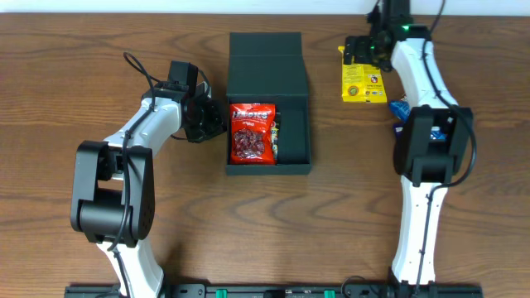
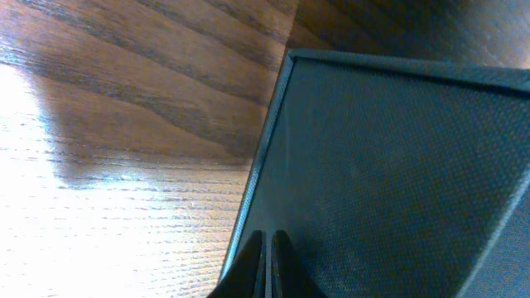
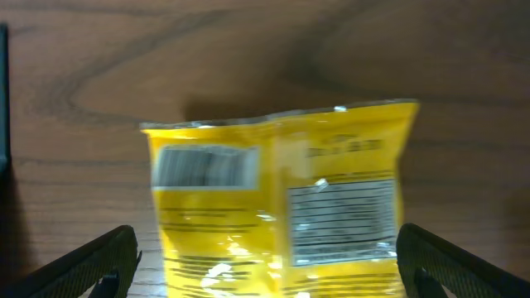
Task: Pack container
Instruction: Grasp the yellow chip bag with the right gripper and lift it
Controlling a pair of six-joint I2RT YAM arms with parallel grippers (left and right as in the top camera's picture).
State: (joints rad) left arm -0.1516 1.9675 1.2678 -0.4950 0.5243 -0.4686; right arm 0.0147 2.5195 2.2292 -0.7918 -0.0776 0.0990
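Observation:
The dark teal-green container (image 1: pixel 294 141) stands open at table centre, its flap lid (image 1: pixel 267 70) laid back. Inside lie a red snack packet (image 1: pixel 252 132) and a dark packet (image 1: pixel 277 136) beside it. My left gripper (image 1: pixel 217 124) is shut with nothing between its fingers, against the container's left wall; the left wrist view shows the fingers (image 2: pixel 270 263) together at the wall (image 2: pixel 389 174). My right gripper (image 1: pixel 364 51) is open wide, its fingers (image 3: pixel 265 269) either side of a yellow snack packet (image 3: pixel 281 207) lying on the table (image 1: pixel 363 83).
A blue packet (image 1: pixel 401 108) lies partly hidden under the right arm, right of the yellow packet. Wooden table (image 1: pixel 348 223) all around. Both arm bases stand at the front edge.

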